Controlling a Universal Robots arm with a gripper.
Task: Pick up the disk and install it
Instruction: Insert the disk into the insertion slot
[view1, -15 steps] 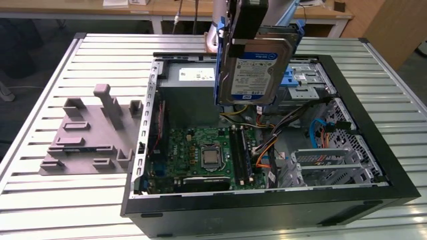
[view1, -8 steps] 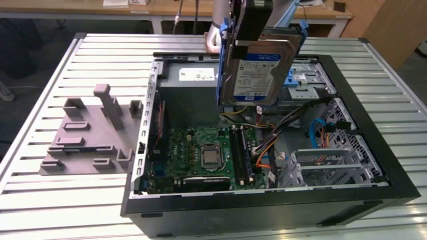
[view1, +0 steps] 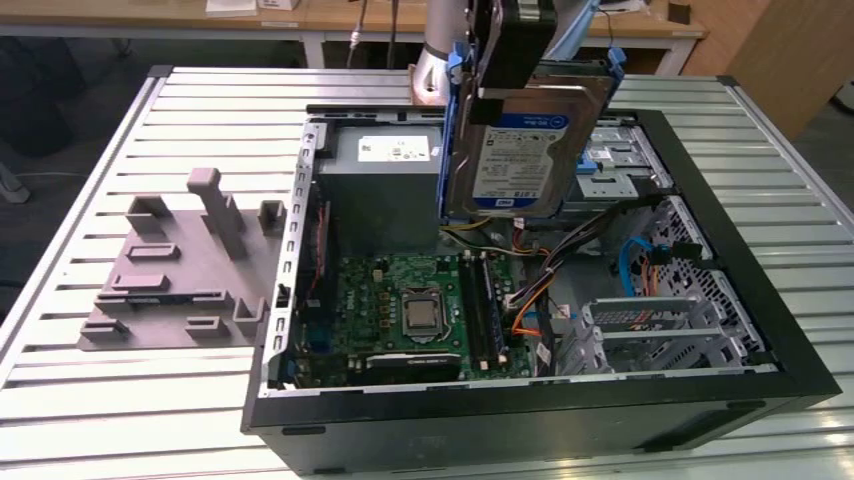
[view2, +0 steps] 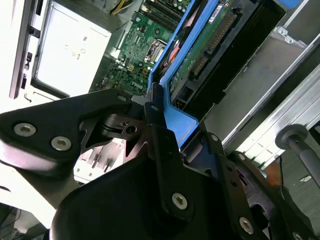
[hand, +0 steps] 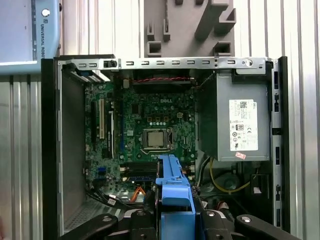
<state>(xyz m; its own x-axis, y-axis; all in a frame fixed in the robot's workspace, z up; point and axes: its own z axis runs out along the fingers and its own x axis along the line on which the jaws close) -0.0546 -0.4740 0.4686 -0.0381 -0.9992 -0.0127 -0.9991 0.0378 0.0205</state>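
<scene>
Black fingers (view2: 159, 135) of gripper (hand: 174, 215) clamped on blue plastic carrier frame of flat silver rectangular disk (view1: 514, 150) with blue-and-white label. Disk hangs on edge beneath fingers, over open black computer case (view1: 534, 420). Below fingers, inside case: green motherboard (view1: 400, 300), with large grey metal box with white sticker (view1: 387, 165) beside it. Farther out: ribbed metal bench (view1: 134, 400), grey moulded fixture block (view1: 174, 270).
</scene>
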